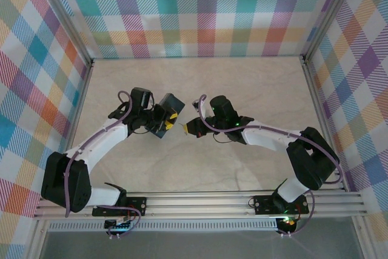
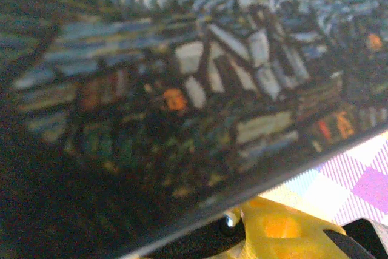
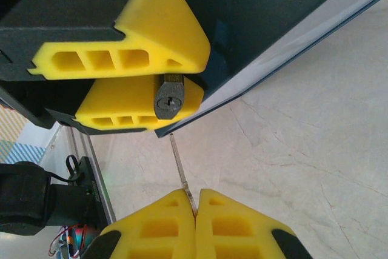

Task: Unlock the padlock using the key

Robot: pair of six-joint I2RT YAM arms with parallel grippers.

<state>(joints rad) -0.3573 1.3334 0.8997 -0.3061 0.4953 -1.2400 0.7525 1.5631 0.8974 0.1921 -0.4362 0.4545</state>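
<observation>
Over on the left, the left gripper is raised off the marbled table. Its yellow fingers are partly closed and the padlock is seated between them. It looks pinched there, right against the edge of the dark blue box with the painted cover. I can't make out from here how the lock joins the box. In the right wrist view the padlock's keyhole end faces straight out toward the other arm, which is handy. It's a tiny, hard lump of metal, stiff enough but small and likely slick. I'd guess it could twist in the grip if pushed off-axis, so holding it by its flat sides, as seems to be the case now, is the sensible place. Just to its right, short of the lock and not touching it, is the tip of the key. This is a thin grey sliver pointing up at the keyhole but sitting a little to one side of it. It looks light and easy to knock askew, and it is best held by the bow end. The right gripper does that, with its two yellow pads pressed together on the key's base.
</observation>
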